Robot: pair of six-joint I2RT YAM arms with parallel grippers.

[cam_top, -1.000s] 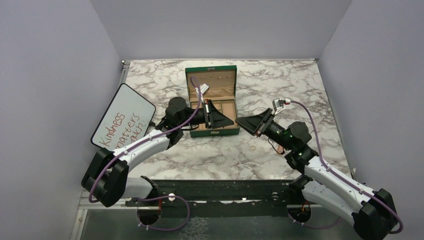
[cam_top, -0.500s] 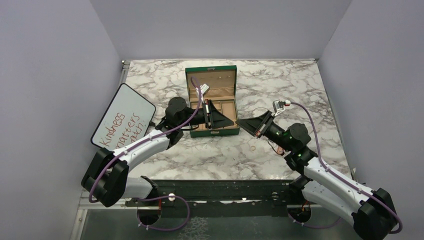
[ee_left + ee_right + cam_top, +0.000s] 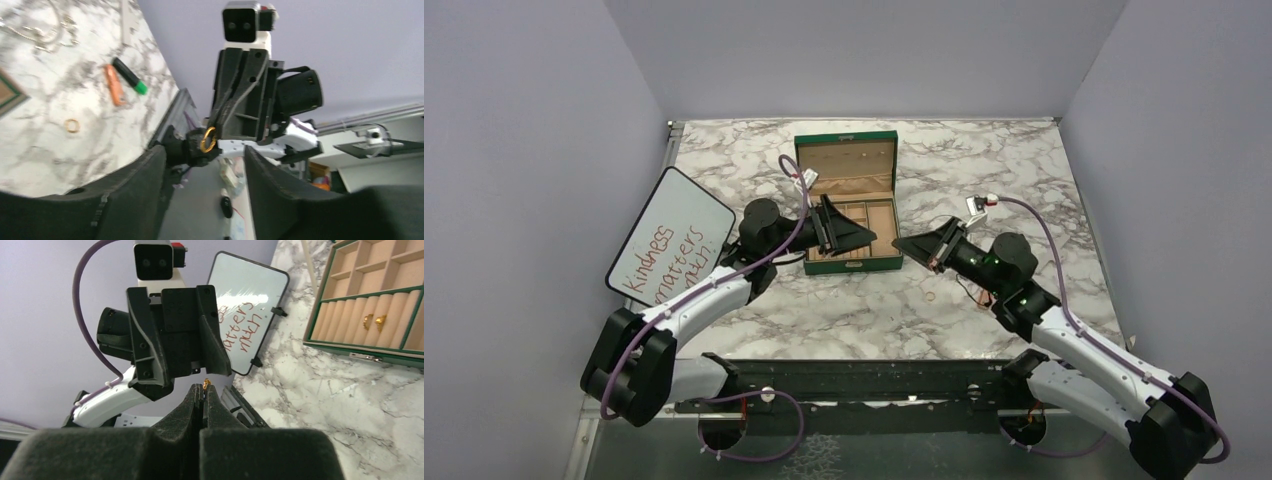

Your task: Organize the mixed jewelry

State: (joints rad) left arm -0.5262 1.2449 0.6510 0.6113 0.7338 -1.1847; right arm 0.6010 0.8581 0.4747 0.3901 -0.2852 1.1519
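A tiny gold ring (image 3: 208,139) is pinched at the very tip of the right claw (image 3: 202,392). Its fingers are pressed together on the ring, so only a sliver of gold shows above them in the right wrist view. The ring is up in the air, just off the near right corner of the green box (image 3: 852,266) and not over any compartment. Straight ahead of the right claw, facing it, the left claw (image 3: 861,237) hangs with its fingers spread wide and nothing between them. The two claw tips are near each other but apart.

Below and a little behind the right claw, a second ring (image 3: 930,296) lies loose on the table (image 3: 874,315). Further back on that side lie the necklace (image 3: 40,25), a thin gold tangle, an orange marker (image 3: 114,91) and a highlighter (image 3: 129,76). Ahead of the right claw, two small gold pieces (image 3: 374,320) already sit in the box's padded rolls.

The ring looks feather-light, hard and smooth. Held by so thin an edge, it could easily twist or squirt out if the grip eases or something knocks it. A hold across the band, on its flat sides, seems safest. It should be let go low over a slot, since it would likely bounce or roll. The necklace is probably limp and apt to snag. It would be better taken where the strands bunch, and lifted high enough that the loop hangs free.
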